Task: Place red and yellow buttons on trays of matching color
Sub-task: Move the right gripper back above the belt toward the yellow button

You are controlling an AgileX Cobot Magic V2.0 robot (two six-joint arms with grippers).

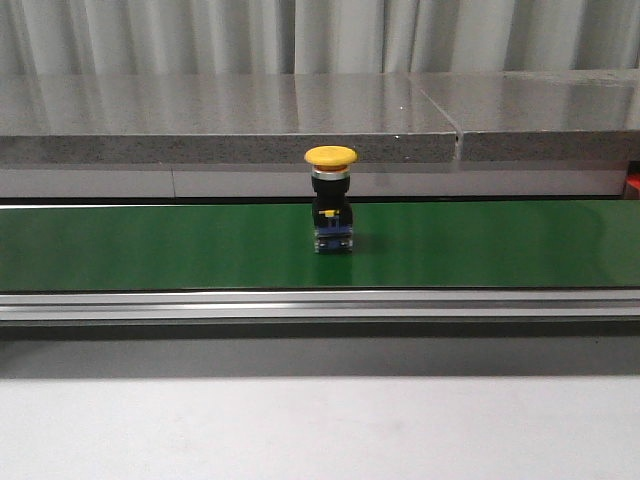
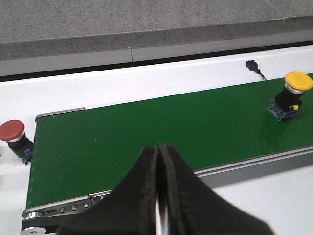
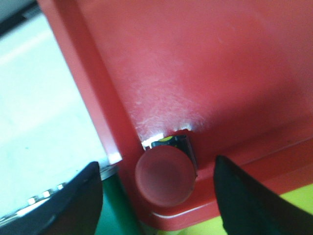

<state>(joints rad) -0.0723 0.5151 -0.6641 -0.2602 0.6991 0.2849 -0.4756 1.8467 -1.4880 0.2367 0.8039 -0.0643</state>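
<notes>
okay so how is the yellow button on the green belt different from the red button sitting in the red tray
Colour: the yellow button has a yellow cap; the red button has a red one.
Place: the yellow button stands on the green conveyor belt; the red button sits in a corner of the red tray.
Surroundings: the yellow button stands alone; the red button lies between the fingers of the open right pincer.
Both have mushroom-shaped caps.

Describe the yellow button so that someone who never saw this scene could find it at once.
Find the long green conveyor belt running across the front view. The yellow button stands upright on it near the middle, alone. Its yellow mushroom cap on a black body sets it apart from the red-capped button standing off the belt's end.
</notes>
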